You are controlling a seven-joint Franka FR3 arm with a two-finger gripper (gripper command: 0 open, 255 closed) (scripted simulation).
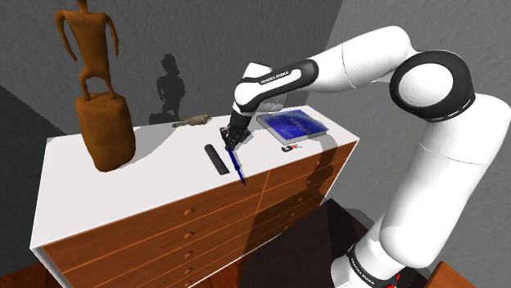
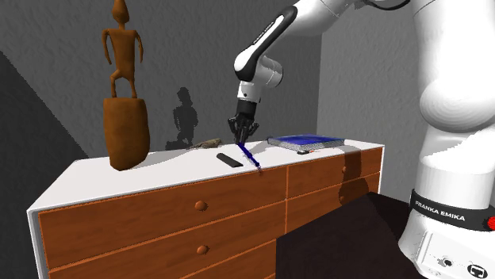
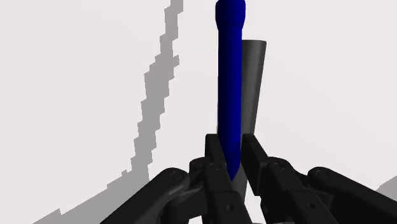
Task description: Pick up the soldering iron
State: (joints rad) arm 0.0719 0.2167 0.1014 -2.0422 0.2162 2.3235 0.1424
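Observation:
The soldering iron [image 1: 237, 166] [image 2: 251, 156] [image 3: 229, 83] is a slim blue rod. My black gripper [image 1: 230, 143] [image 2: 241, 139] [image 3: 232, 162] is shut on its upper end, one finger on each side. The iron slants down from the fingers toward the front edge of the white dresser top [image 1: 123, 188] [image 2: 143, 170]. In the wrist view a black bar shows on the top right beside it. Whether its far tip touches the top I cannot tell.
A flat black bar [image 1: 216, 158] [image 2: 229, 159] lies just beside the iron. A blue book [image 1: 292, 125] [image 2: 305, 142] rests at the dresser's end nearest the stand. A tall brown figure statue [image 1: 102, 98] [image 2: 125, 103] stands at the other end, and a small brownish object [image 1: 193, 122] [image 2: 208, 144] lies near the wall.

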